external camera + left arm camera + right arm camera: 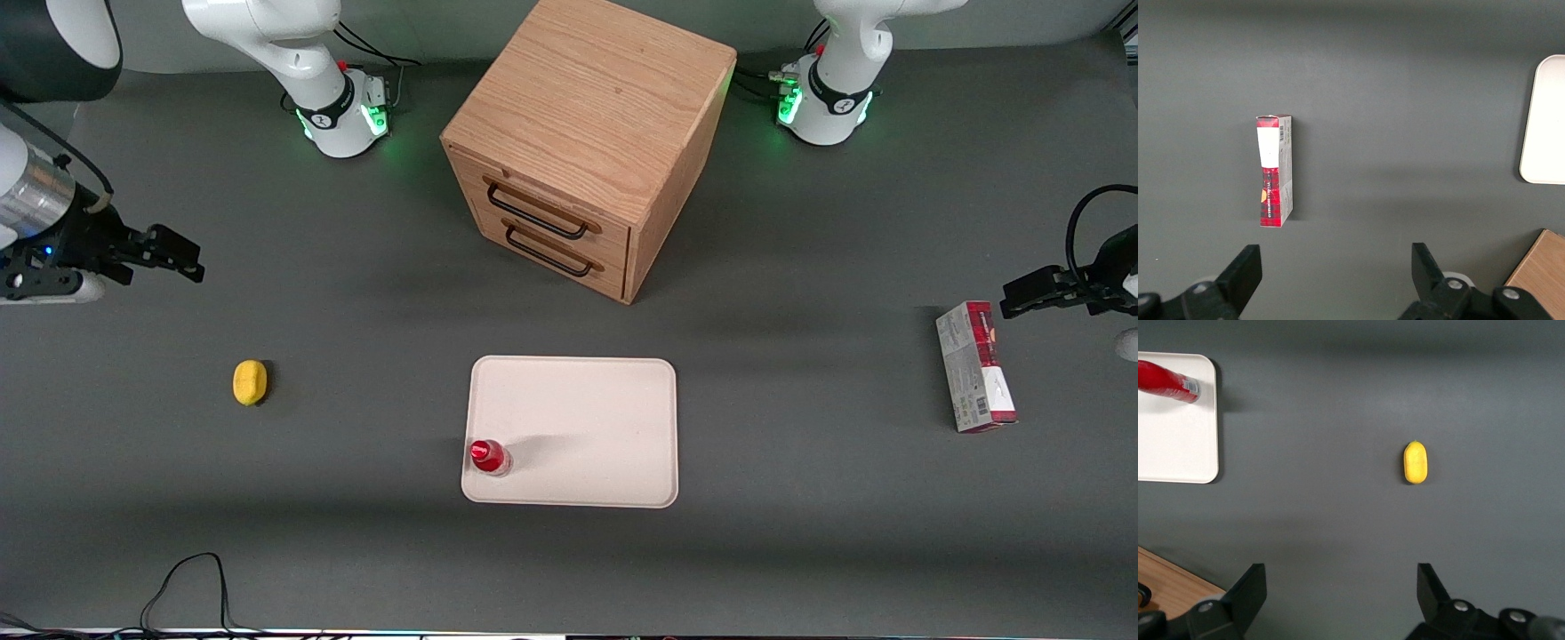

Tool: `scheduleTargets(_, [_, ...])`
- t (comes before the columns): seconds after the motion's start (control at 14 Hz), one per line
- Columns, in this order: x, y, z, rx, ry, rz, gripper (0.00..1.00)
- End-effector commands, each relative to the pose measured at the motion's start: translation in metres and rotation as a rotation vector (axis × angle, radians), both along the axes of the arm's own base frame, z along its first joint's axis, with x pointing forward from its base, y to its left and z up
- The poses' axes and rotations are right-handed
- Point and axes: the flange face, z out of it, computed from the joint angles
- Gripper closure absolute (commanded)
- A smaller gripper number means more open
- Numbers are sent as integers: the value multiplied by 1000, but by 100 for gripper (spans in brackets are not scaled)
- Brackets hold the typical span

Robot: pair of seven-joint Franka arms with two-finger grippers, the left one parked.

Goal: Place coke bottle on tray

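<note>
The coke bottle (489,457), with red cap and red label, stands upright on the cream-white tray (587,418), in the tray's corner nearest the front camera toward the working arm's end. It also shows in the right wrist view (1168,380) on the tray (1178,447). My right gripper (182,258) is open and empty, raised above the table at the working arm's end, well apart from the bottle and tray. In the wrist view the gripper (1341,587) hangs over bare table.
A yellow lump (250,382) lies on the table between my gripper and the tray, also in the wrist view (1415,462). A wooden drawer cabinet (587,142) stands farther from the front camera than the tray. A red-and-grey carton (975,366) lies toward the parked arm's end.
</note>
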Motion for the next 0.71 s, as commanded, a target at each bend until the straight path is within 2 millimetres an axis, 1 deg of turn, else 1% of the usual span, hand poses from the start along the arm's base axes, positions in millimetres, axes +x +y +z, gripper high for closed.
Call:
scheduleTargets(0.0, [-10,3,2,27,-8,5,0])
scheduleTargets(0.21, [-13,3,9,43,-14,1,0])
scheduleTargets(0.5, [-12,-3,20,48,-35,-11,0])
scheduleTargets(0.64, [-11,-3,23,49,-41,-11,0])
